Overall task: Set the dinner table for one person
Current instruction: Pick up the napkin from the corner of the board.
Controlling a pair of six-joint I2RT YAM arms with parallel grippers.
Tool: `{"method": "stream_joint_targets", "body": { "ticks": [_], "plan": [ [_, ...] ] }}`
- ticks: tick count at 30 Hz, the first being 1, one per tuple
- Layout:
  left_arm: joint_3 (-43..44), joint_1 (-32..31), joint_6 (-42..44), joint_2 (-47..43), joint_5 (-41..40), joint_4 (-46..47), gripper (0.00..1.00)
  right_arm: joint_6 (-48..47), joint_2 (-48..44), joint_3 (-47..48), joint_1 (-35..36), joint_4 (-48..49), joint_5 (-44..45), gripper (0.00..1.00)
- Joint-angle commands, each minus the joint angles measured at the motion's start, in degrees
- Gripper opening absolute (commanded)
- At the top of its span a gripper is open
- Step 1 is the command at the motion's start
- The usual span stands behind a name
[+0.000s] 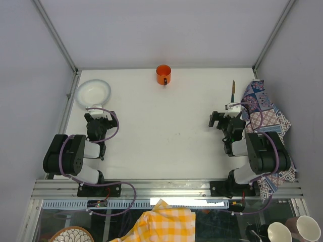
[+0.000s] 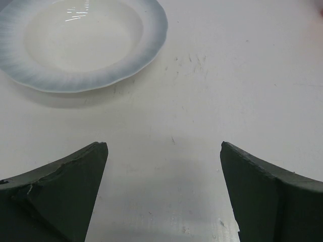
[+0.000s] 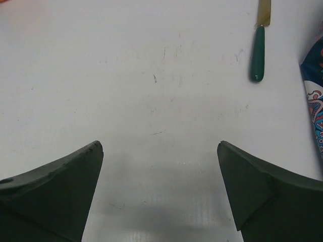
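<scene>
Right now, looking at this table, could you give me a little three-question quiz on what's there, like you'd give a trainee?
1. True or false: the left gripper, near the plate, and the right gripper are both open and empty.
2. Fill in: the orange mug stands by the table's ____ edge (near or far).
3. What lies just beside the patterned cloth? A plate; B mug; C green-handled utensil.
Key: 1 true; 2 far; 3 C.
</scene>
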Motion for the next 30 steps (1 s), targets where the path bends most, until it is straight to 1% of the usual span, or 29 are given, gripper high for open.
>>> {"method": "stream_joint_targets", "body": {
  "ticks": [1, 20, 22, 23, 26, 28, 30],
  "plan": [
    [1.3, 0.6, -0.3, -0.3, 1.7, 3.0, 0.99, -1.3, -0.5, 1.2, 0.2, 3.3, -1.4, 1.0],
    [1.4, 0.6, -0.3, -0.3, 1.7, 3.0, 0.99, -1.2, -0.7, 1.5, 0.2, 2.9, -1.1, 1.0],
    [1.4, 0.6, -0.3, -0.3, 1.7, 2.9, 0.99, -1.3, -2.4, 4.3, 0.2, -3.0, -1.0, 1.0],
    [1.4, 0.6, -0.3, -0.3, 1.7, 2.9, 0.99, -1.4, -3.9, 6.9, 0.2, -10.7, -1.1, 1.0],
    [1.4, 0.6, -0.3, -0.2, 1.7, 2.9, 0.99, -1.4, -5.8, 17.7, 0.3, -29.3, -1.6, 1.0],
    [1.4, 0.5, -0.3, -0.3, 1.7, 2.9, 0.99, -1.8, -7.5, 25.5, 0.5, -38.1, -2.5, 1.0],
    [1.4, 0.5, -0.3, -0.2, 1.7, 2.9, 0.99, 1.9, -9.7, 31.5, 0.6, -45.2, -2.6, 1.0]
  ]
}}
